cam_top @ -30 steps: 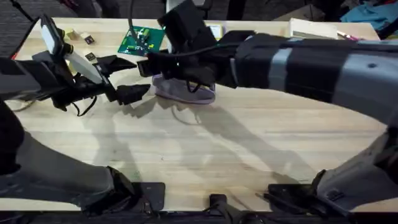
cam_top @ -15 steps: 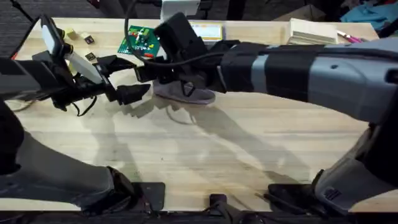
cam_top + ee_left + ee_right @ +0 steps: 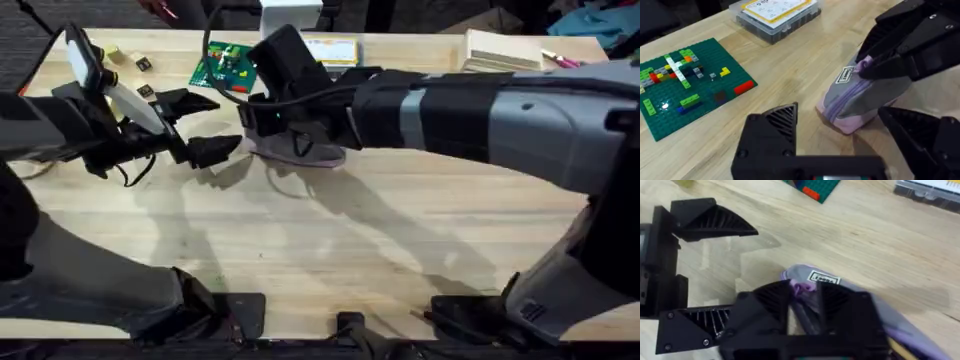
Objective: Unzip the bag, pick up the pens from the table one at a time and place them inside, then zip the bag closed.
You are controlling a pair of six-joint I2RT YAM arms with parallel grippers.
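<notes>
The bag (image 3: 297, 150) sits on the tabletop (image 3: 330, 240) toward the far side, a bit left of the middle, with its grey side panel facing out and the purple zipper running along the top. The right claw (image 3: 802, 300) has reached across and sits right on the bag's near end, its two black fingers pinched close together around what looks like the zipper pull, though the pull itself is mostly hidden, so take that with a grain of salt. There's a small white label at that same end of the bag. The left claw (image 3: 200, 125) hangs just left of the bag, wide open, one finger on each side of empty space, not touching it. Behind the bag there's a green brick plate (image 3: 228, 63) with little coloured bricks stuck on it, and next to that a clear parts box (image 3: 774, 15) with a yellow card inside. A stack of pale boards (image 3: 505, 47) sits at the far right edge.
</notes>
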